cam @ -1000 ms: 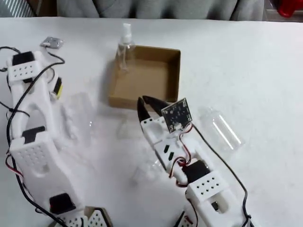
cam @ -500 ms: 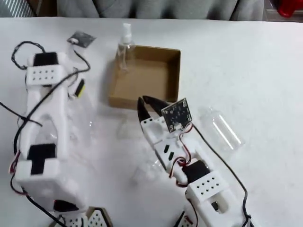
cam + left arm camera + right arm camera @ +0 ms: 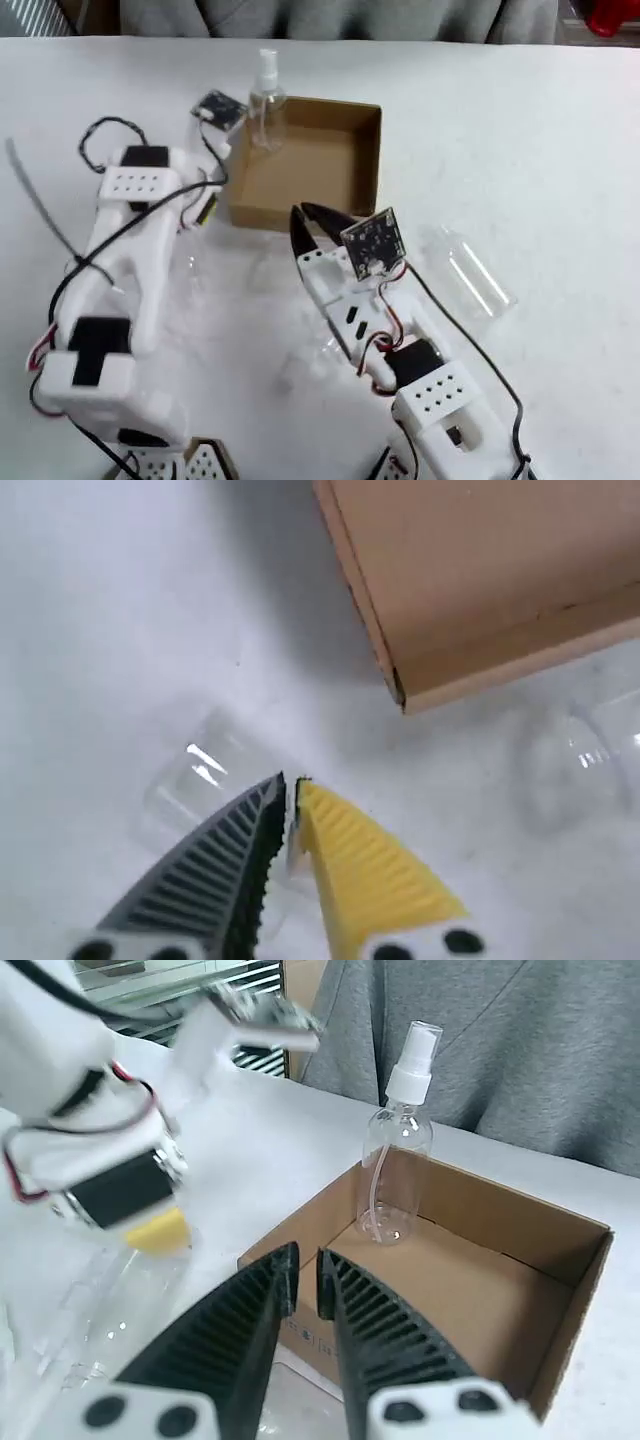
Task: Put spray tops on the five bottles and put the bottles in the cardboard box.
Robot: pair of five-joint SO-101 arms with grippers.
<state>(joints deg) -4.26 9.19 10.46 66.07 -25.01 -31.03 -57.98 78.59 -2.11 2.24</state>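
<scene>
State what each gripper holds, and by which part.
Right gripper: nothing. Left gripper is shut at a clear bottle beside the cardboard box; a hold cannot be told.

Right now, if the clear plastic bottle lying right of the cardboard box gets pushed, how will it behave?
The clear plastic bottle lies on its round side, so it would probably roll. It looks empty, so it is likely light and easily knocked away.
</scene>
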